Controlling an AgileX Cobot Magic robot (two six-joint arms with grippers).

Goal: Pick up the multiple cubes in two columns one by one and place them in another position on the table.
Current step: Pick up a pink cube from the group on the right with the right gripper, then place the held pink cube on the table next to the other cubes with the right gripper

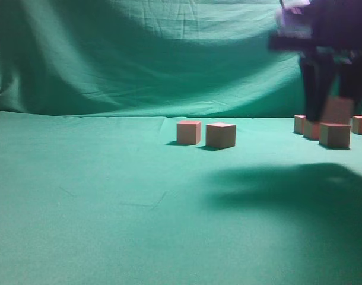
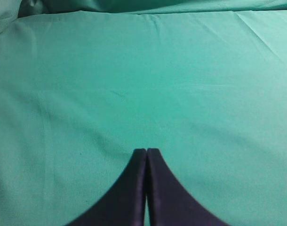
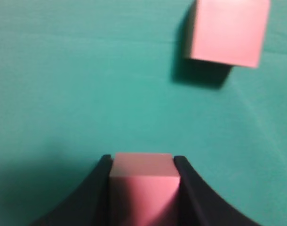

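Observation:
My right gripper [image 1: 334, 116] is shut on a salmon-pink cube [image 1: 338, 110] and holds it a little above the green table [image 1: 110, 202] at the far right. In the right wrist view the held cube [image 3: 142, 188] sits between the black jaws [image 3: 142, 162], and another cube [image 3: 227, 30] lies on the cloth ahead to the right. Several cubes stand below and around the gripper [image 1: 334, 135], [image 1: 299, 124], [image 1: 361, 124]. Two cubes stand side by side mid-table [image 1: 189, 132], [image 1: 221, 135]. My left gripper [image 2: 146, 150] is shut and empty over bare cloth.
A draped green cloth backdrop [image 1: 139, 53] hangs behind the table. The right arm casts a dark shadow [image 1: 288, 184] on the cloth in front of the right-hand cubes. Bare cloth covers the left half and the front of the table.

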